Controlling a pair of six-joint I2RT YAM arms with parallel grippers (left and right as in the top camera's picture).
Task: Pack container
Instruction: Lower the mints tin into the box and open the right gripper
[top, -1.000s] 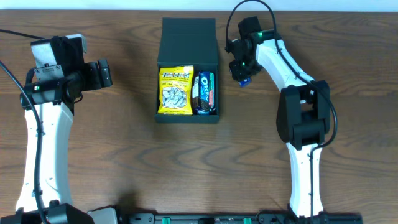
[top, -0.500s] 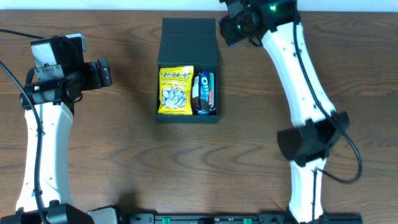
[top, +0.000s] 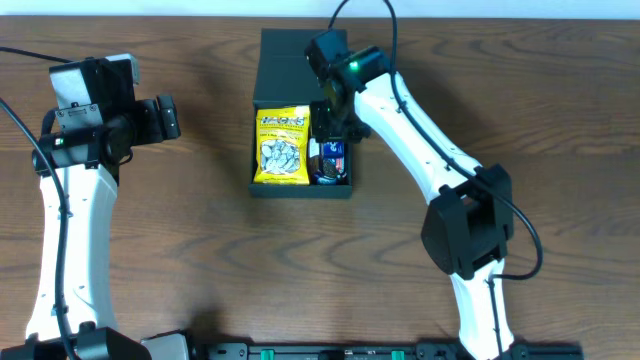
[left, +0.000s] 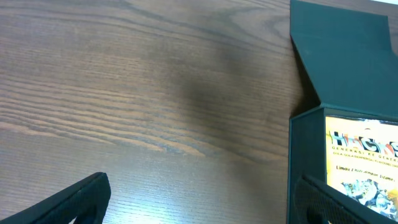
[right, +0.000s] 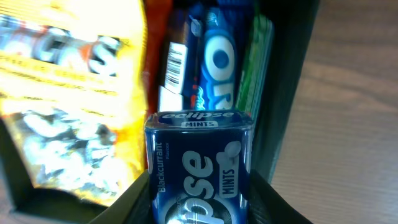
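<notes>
The dark teal-black container (top: 258, 140) lies open at the table's top middle, its flap lid (top: 285, 60) folded back. Inside lie a yellow snack packet (top: 281, 146) and a blue Oreo packet (top: 333, 160). My right gripper (top: 334, 128) hovers over the container's right side, shut on a dark blue Eclipse mints tin (right: 199, 168). The right wrist view shows the Oreo packet (right: 214, 59), a green packet (right: 260, 62) and the yellow packet (right: 68, 93) below the tin. My left gripper (top: 165, 118) is open and empty, left of the container (left: 308, 162).
Bare wooden table (top: 200, 260) surrounds the container on all sides. The left wrist view shows the flap lid (left: 342, 56) and the yellow packet (left: 360, 162) at its right edge.
My right arm swung from the right of the container up past the top edge, then down over the container's right side, carrying the mints tin. The left arm has not moved.
</notes>
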